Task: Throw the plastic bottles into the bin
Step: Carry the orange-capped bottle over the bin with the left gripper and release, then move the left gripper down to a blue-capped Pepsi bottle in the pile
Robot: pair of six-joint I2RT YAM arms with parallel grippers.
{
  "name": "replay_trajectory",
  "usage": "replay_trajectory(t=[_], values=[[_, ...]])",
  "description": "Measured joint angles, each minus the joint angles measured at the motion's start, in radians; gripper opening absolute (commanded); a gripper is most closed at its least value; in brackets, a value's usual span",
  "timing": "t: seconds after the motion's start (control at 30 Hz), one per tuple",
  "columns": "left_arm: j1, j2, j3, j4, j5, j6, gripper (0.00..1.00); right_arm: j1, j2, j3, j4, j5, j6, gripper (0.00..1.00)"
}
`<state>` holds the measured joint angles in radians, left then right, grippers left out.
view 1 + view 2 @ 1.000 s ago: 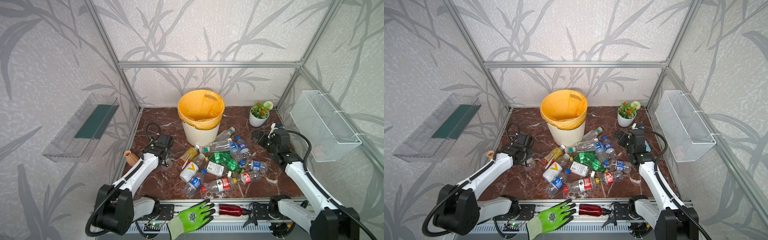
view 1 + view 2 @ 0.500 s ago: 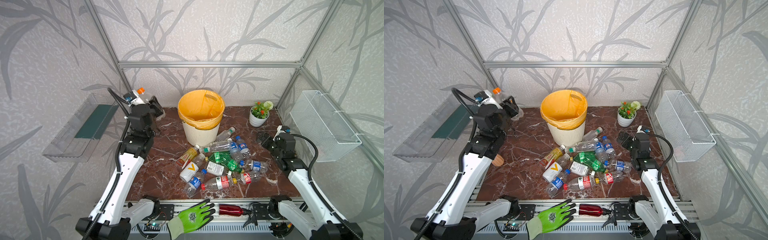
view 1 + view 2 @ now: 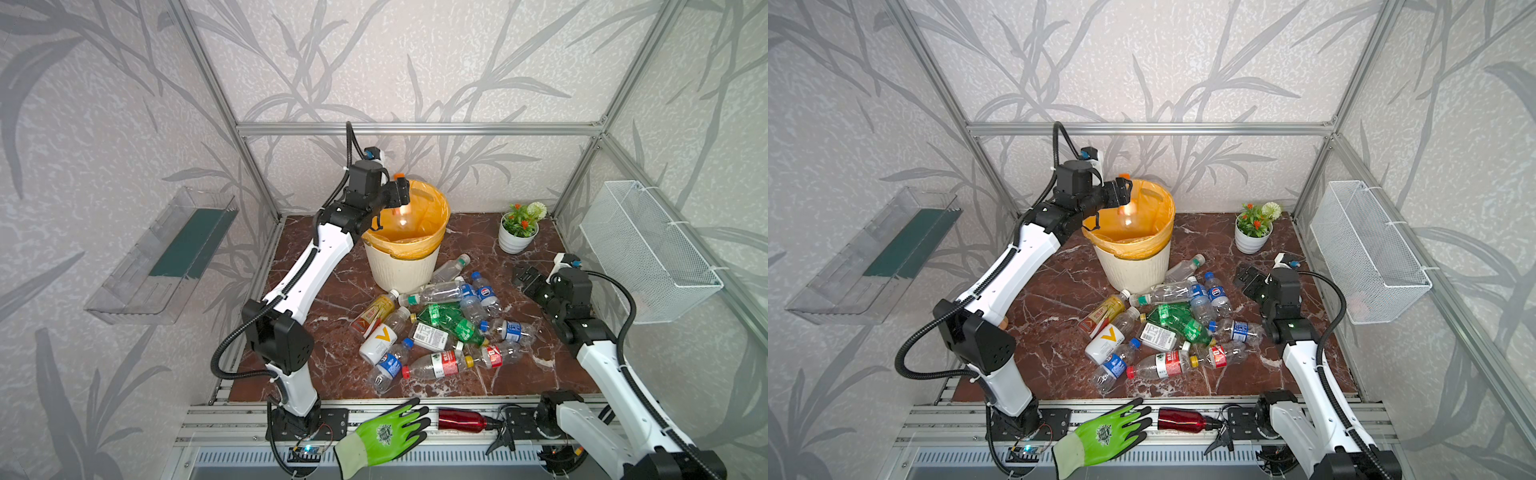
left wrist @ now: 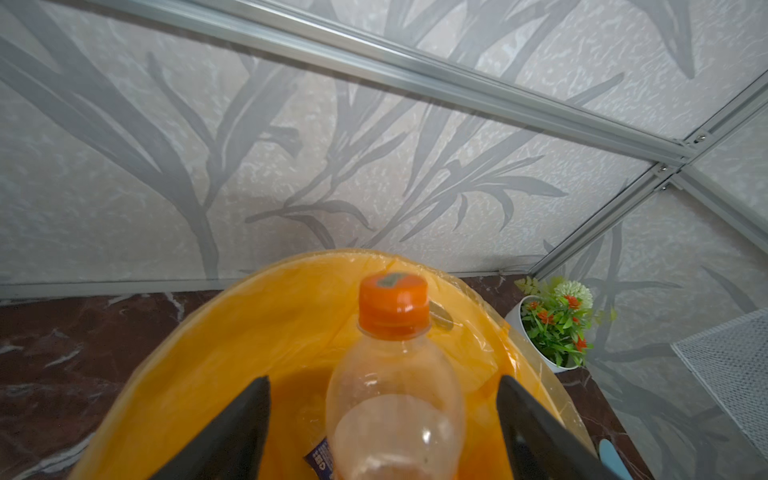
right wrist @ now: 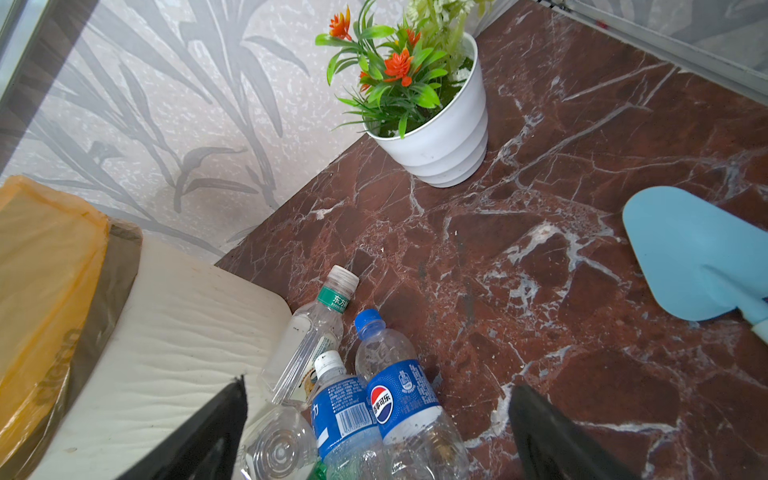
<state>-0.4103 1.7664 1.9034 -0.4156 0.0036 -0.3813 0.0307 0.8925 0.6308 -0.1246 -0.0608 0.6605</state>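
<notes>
Step in hand: drop over bin.

Note left pincer (image 3: 400, 195) above the mouth of bin (image 3: 405, 270), jaws spread wide, gripping nothing. Note bottle (image 4: 395, 399), clear with orange cap (image 4: 392, 303), between the jaws with a gap on either side, cap pointing away from the wrist, body over the yellow liner (image 4: 257, 332). Judge it loose and on its way in. Cannot tell from the top views how deep inside.

To do this well:
- Centre pincer over the mouth, not over the rim.
- Hold jaws wide till well clear of the bottle.
- Lift straight up before swinging back, to avoid snagging the liner or tipping the bin.
- Expect a bounce from a light, empty bottle; watch for a rebound off the liner wall.

Note right pincer (image 3: 1248, 276) likewise released and empty, held well above the counter (image 3: 332, 291), right of the pile, near the flowerpot. See in the right wrist view a blue-label bottle (image 5: 399, 399) and a green-neck bottle (image 5: 316, 332) just ahead of the spread jaws, the latter close against the bin wall.

Take the blue-label bottle next, probably: free on one side. Close across the body, not the cap. Stay clear of flowerpot (image 5: 440, 141).

Most of the pile yet to bin; task far from done.
</notes>
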Motion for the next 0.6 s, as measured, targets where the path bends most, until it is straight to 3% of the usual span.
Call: replay_trajectory(t=[0.4,0.6], values=[[0.011,-0.392,-0.370,0.167,-0.047,0.039,0.99,0.000,-0.039,0.000,-0.069,0.008,-0.002,0.98],[-0.008,-0.486,-0.536,0.201,-0.067,0.071,0.99,0.000,-0.060,-0.025,-0.100,0.013,0.006,0.98]])
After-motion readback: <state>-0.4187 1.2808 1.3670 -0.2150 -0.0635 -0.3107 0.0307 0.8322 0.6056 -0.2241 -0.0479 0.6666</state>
